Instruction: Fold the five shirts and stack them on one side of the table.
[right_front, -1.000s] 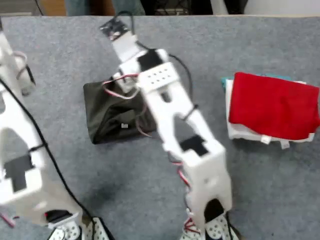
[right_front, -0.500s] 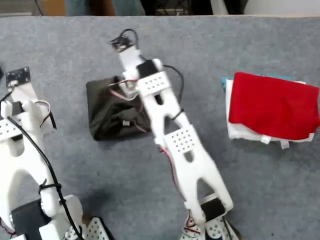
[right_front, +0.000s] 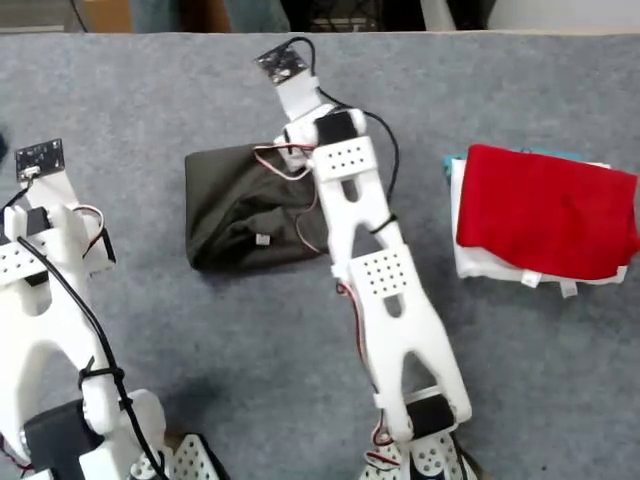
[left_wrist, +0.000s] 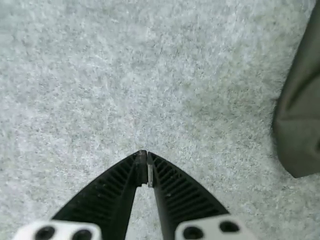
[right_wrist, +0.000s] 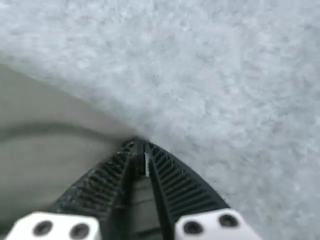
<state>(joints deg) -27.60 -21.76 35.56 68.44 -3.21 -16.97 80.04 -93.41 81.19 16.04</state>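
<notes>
Since half a second ago the right arm has swung away from the left arm and stretched farther across the table. The dark olive cloth shirt has slid along with it toward the stack, while the left arm has also moved and come lower.

The right gripper has its jaws pressed together, tips meeting, right at the edge of the dark olive cloth shirt. The cloth lies under one finger and runs back beneath the jaws, so they pinch the shirt's border. Ahead of the tips and beside the other finger is the bare grey felt-covered table.

The left gripper is likewise closed to a point, with nothing between its jaws. It hangs over bare felt. The dark shirt's rounded edge lies off to one side of these jaws, well apart from them.

Well apart from both sets of jaws, beyond the right arm as seen from the left gripper, a red folded cloth shirt tops the stack. It rests on white folded cloth, with a teal edge showing beside it.
</notes>
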